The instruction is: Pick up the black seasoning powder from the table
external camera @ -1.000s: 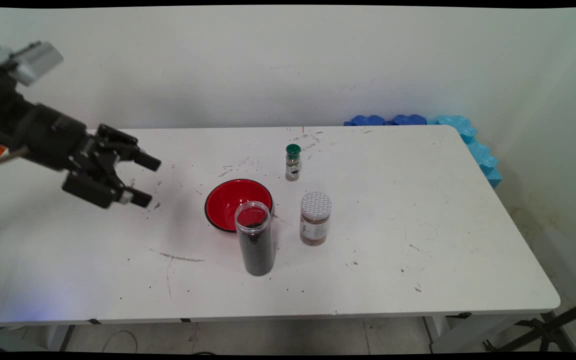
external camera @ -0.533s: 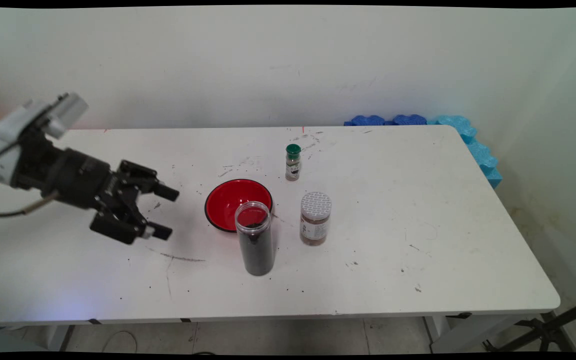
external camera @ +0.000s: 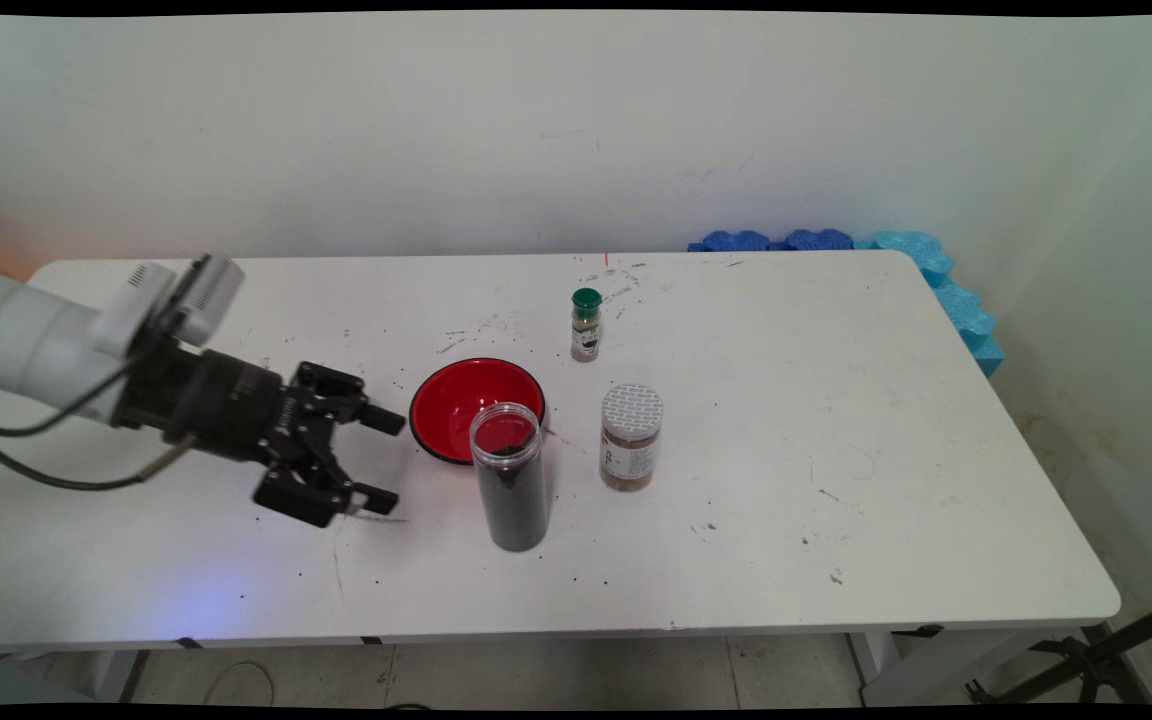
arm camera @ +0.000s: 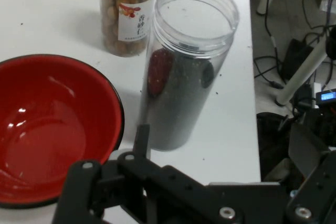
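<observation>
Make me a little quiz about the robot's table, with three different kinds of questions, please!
1. True or false: the tall clear jar has a lid on it.
2. Which thing stands farthest back on the table? A) the red bowl B) the green-capped bottle C) the silver-lidded jar
3. Fill in: the gripper is open and holds ____.

Key:
1. False, its top is open, and it is partly filled with dark stuff.
2. B
3. Nothing; it sits left of the bowl and the tall jar.
</observation>
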You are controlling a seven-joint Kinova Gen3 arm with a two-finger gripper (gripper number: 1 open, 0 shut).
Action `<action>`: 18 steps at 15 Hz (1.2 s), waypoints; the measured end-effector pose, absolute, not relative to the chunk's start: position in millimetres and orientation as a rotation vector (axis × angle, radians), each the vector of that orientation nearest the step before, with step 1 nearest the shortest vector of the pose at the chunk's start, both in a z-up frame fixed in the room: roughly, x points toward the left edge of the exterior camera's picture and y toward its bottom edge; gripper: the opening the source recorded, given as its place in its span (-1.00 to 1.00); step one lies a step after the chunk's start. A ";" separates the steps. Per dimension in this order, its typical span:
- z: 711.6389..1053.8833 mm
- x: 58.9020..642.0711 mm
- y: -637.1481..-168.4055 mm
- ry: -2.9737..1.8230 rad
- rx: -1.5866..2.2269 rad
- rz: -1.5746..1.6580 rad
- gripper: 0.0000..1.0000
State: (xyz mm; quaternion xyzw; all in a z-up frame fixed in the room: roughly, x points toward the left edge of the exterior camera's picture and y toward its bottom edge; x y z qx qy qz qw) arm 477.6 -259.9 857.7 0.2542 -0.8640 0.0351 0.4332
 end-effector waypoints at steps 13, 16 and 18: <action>801.8 425.1 -296.0 -2.139 0.587 0.101 1.00; 795.9 417.8 -301.6 -2.137 0.580 0.101 1.00; 792.1 413.6 -305.1 -2.138 0.575 0.101 1.00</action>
